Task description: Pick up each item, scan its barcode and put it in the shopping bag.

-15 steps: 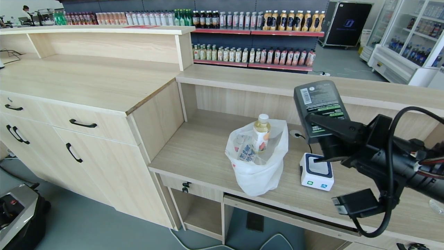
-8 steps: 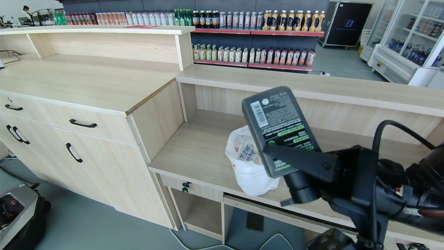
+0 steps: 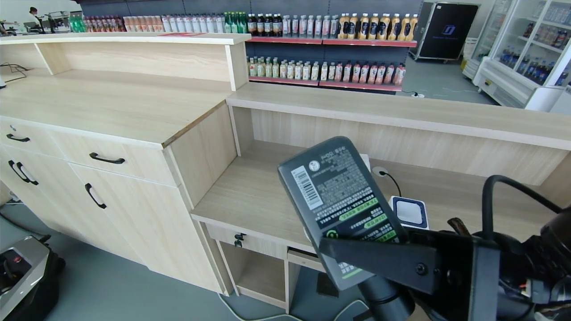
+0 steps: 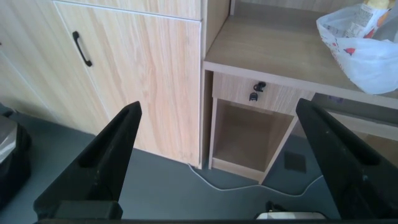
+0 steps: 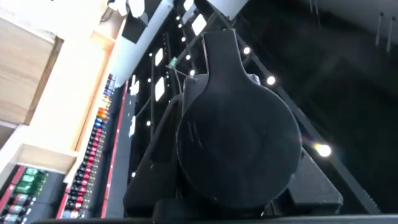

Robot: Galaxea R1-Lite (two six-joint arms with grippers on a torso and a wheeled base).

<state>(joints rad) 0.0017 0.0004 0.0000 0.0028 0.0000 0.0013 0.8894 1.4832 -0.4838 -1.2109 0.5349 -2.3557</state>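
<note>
The flat dark-grey packet (image 3: pixel 334 196) is clamped at its near end by the right gripper (image 3: pixel 357 261), long axis slanting away, apparently above the white plastic shopping bag (image 4: pixel 367 46).

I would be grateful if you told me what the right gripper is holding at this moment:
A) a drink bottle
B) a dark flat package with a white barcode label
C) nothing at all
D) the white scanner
B: the right gripper is clamped on a dark flat package whose barcode label faces the head camera, while the white scanner sits apart on the counter.
</note>
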